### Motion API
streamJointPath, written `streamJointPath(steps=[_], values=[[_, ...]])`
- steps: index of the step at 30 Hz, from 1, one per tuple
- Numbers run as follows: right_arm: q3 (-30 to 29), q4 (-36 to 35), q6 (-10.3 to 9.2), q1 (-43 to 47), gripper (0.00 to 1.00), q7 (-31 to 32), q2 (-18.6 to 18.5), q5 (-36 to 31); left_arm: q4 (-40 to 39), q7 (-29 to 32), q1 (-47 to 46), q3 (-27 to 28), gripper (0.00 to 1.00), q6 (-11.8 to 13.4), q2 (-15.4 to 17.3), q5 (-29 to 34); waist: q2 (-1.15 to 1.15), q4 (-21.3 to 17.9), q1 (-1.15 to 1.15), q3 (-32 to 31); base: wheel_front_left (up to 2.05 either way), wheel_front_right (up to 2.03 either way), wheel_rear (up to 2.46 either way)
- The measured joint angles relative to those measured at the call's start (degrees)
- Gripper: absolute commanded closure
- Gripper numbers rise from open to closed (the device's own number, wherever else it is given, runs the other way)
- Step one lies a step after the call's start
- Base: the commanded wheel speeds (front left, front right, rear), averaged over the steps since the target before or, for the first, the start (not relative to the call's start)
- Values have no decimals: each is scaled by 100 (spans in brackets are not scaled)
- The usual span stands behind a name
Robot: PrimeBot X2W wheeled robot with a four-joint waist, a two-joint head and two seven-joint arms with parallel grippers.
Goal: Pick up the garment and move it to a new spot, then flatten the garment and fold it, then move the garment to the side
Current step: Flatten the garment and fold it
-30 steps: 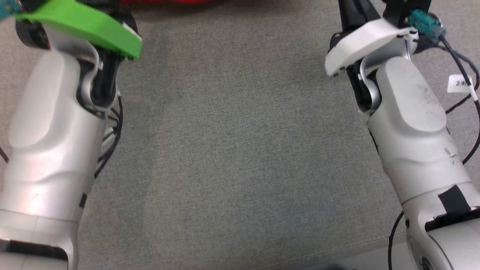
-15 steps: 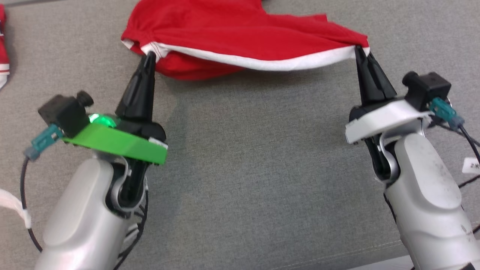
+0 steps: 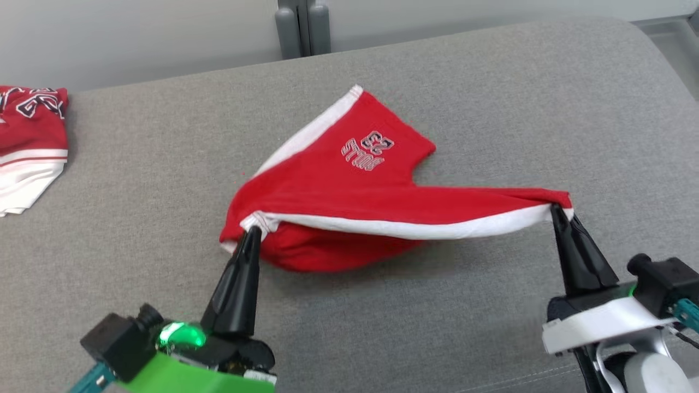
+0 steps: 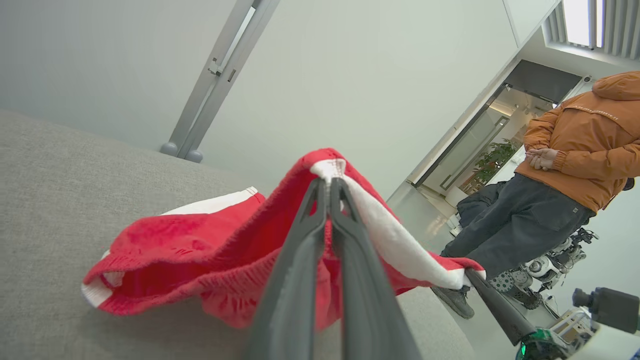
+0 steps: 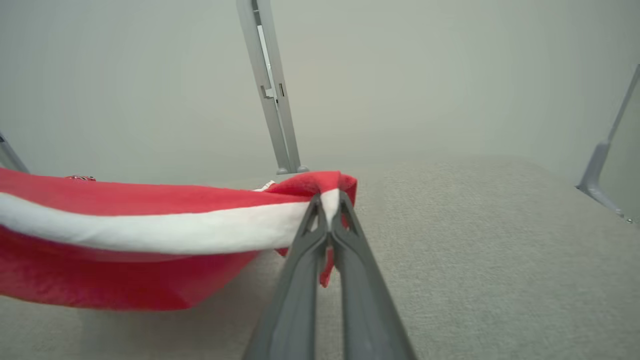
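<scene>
Left end effector (image 3: 253, 231) and right end effector (image 3: 557, 209) pinch opposite corners of garment (image 3: 338, 185).

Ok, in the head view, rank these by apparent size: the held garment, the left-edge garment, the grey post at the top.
1. held garment: largest by far.
2. left-edge garment: smaller, though the frame edge cuts it off.
3. grey post: smallest, but farther off and cropped, so its true size is unsure.
</scene>
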Motion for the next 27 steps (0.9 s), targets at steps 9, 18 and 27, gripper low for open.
streamJointPath(steps=[9, 18, 27], values=[[-282, -571, 0, 527, 100, 697, 79, -324, -68, 232, 899, -311, 100, 420, -247, -396, 0, 121, 0, -63, 0, 0, 0], [38, 939, 0, -980, 100, 876, -290, -249, 1278, 488, 130, 24, 100, 577, -888, -1111, 0, 535, 0, 120, 0, 0, 0], [506, 2916, 0, -2996, 100, 971, -555, -214, 2601, 625, -1285, 63, 100, 647, -1283, -1288, 0, 994, 0, 509, 0, 0, 0]])
